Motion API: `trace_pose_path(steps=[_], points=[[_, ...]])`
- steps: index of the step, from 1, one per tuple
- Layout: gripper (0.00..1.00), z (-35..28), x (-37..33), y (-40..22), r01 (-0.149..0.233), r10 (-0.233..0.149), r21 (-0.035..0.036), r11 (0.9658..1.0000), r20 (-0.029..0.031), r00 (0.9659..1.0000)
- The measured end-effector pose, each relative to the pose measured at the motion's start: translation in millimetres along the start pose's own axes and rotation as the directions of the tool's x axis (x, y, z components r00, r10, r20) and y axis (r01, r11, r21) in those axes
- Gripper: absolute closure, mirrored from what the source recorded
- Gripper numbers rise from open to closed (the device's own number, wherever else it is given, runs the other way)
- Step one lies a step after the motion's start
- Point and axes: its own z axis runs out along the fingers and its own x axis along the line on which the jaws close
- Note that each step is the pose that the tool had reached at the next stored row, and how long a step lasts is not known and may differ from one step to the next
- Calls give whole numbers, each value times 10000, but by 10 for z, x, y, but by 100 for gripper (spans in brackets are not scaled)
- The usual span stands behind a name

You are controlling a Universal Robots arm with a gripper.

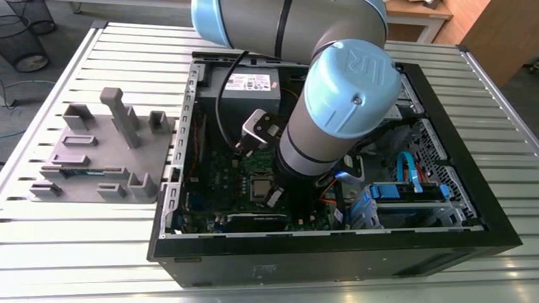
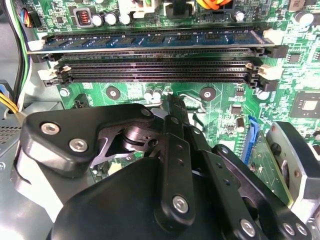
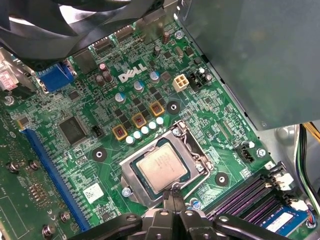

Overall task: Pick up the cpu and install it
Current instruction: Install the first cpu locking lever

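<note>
Install step, probably near done: cpu (image 3: 162, 170) lies in socket (image 3: 131, 175), gripper (image 3: 172, 194) just beside, jaws seemingly closed, empty; any retreat needs clearance.

Exterior view looks down on the whole case (image 1: 337, 259). Both wrist views hug the motherboard (image 3: 210, 115), sharing its memory slots (image 2: 155, 70).

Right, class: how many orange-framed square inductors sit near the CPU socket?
3, in a diagonal row beside the CPU socket in the first wrist view: one inductor, a second, a third. Others may be hidden.
</note>
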Motion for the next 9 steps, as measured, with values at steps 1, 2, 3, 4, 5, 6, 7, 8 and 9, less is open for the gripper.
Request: trace_pose_path(steps=[1, 2, 3, 4, 5, 6, 7, 8, 9], points=[[89, 5, 3, -3, 1, -1, -2, 10000, 7, 10000], [89, 5, 4, -4, 1, -1, -1, 10000, 7, 10000], [89, -6, 2, -1, -3, 3, 5, 10000, -10, 10000], [89, -4, 3, -2, -2, 2, 5, 10000, -10, 10000], [89, 2, 5, -4, -1, 1, 2, 10000, -2, 10000], [89, 6, 7, -6, 1, -1, 0, 10000, 6, 10000], [89, 6, 6, -5, 1, -1, 0, 10000, 5, 10000], [89, 6, 6, -5, 1, -1, 0, 10000, 5, 10000], [89, 6, 6, -5, 2, -2, -1, 10000, 7, 10000]])
